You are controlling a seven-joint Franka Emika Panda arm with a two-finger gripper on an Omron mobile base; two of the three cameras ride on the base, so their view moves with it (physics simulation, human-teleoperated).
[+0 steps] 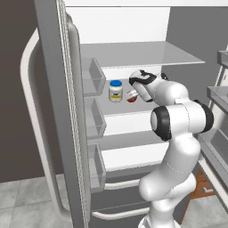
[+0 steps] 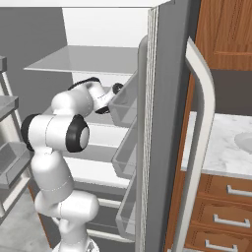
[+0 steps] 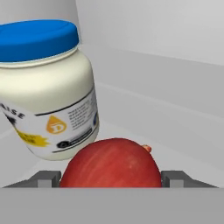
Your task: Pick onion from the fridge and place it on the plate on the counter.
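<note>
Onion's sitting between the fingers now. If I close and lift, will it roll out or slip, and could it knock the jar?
The onion is round and smooth, so it may roll or squirt forward if squeezed off-center. It looks firm, probably not squashy. The jar stands close beside it on the fridge shelf and looks tall for its base, so a sideways nudge could tip it.

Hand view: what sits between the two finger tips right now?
The onion fills the gap between the finger tips, one on each side of it; the jar stands just beyond, on the fridge shelf.
</note>
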